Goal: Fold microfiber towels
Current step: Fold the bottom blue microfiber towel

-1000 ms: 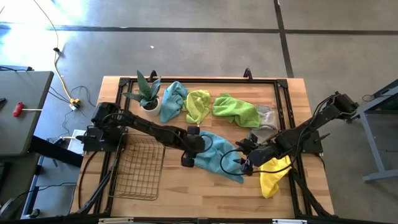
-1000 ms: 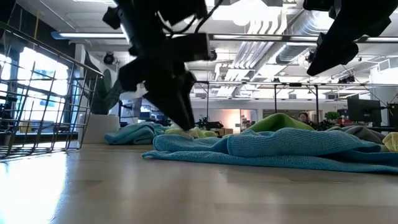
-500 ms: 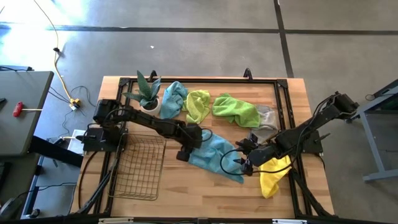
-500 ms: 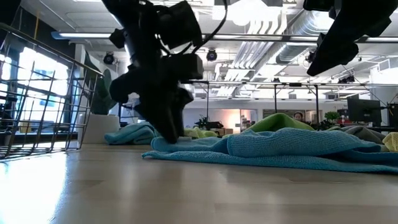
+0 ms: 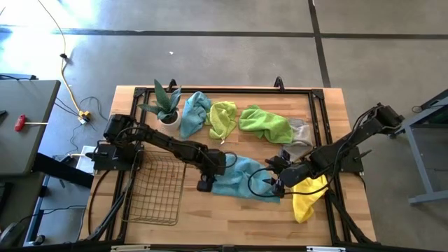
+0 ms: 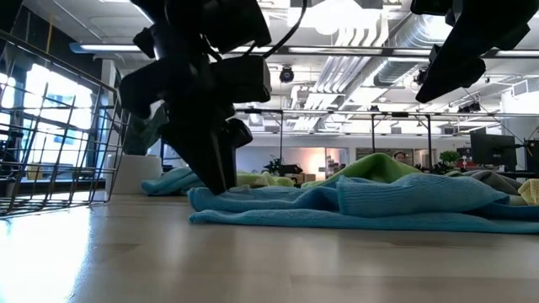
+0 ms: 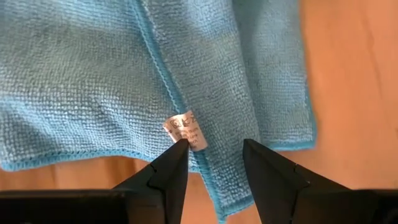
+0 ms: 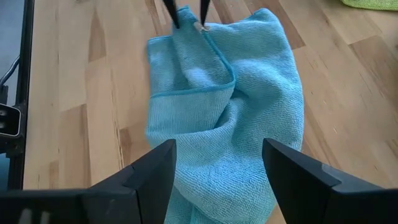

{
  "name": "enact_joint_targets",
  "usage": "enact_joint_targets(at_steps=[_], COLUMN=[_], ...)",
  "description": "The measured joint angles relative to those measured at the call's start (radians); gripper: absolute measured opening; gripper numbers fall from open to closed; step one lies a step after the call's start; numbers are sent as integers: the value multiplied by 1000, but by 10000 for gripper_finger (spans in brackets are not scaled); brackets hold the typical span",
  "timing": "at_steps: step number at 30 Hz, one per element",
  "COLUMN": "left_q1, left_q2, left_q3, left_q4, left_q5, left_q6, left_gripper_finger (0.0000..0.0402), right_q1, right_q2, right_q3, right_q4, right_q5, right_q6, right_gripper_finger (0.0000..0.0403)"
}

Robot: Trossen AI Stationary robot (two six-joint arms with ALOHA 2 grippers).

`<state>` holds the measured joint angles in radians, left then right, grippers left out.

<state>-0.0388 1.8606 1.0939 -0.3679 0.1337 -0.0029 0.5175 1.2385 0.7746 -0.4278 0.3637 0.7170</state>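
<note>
A pale wooden table (image 5: 231, 210) with a black metal frame is seen from above, and both dark arms are reached in over it. A dark wire-mesh basket (image 5: 157, 189) is stood at the left side of the table, beside the left arm.

A teal blue microfiber towel (image 5: 241, 178) is spread in loose folds at the middle of the table, between the two grippers; in the low view (image 6: 354, 206) it is seen lying flat on the wood with a raised fold in the middle. Along the far edge a second teal blue towel (image 5: 194, 112), a lime green towel (image 5: 222, 119) and a larger bright green towel (image 5: 264, 124) are bunched in a row, with a pale grey towel (image 5: 299, 134) just beside the last. A bright yellow towel (image 5: 308, 196) is draped at the right, partly under the right arm.

A small green potted plant in a white pot (image 5: 165, 106) is stood at the far left corner.

The left gripper (image 7: 214, 163) is set down at the teal towel's left edge, its fingers partly apart on either side of the hem where a small white label (image 7: 185, 130) is sewn; whether the cloth is pinched cannot be told. The right gripper (image 8: 214, 165) is held above the towel's right end with its fingers spread wide and nothing between them.
</note>
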Motion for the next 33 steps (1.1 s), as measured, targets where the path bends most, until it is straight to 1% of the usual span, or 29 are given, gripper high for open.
enact_joint_targets(at_steps=[7,11,17,21,26,33], left_q1=[-26,-43,-76,-91,-101,-100], left_q2=[0,0,0,0,0,0], left_q3=[55,85,90,90,90,35], left_q4=[-62,-60,-46,-46,-46,-1], left_q5=[4,21,22,-3,-97,-117], left_q6=[-80,-117,-151,-155,-163,-204], left_gripper_finger=[142,142,142,142,142,142], right_q1=[0,0,0,0,0,0], right_q2=[0,0,0,0,0,0], right_q3=[0,0,0,0,0,0], right_q4=[0,0,0,0,0,0], right_q5=[0,0,0,0,0,0], right_q6=[0,0,0,0,0,0], right_gripper_finger=[232,232,232,232,232,232])
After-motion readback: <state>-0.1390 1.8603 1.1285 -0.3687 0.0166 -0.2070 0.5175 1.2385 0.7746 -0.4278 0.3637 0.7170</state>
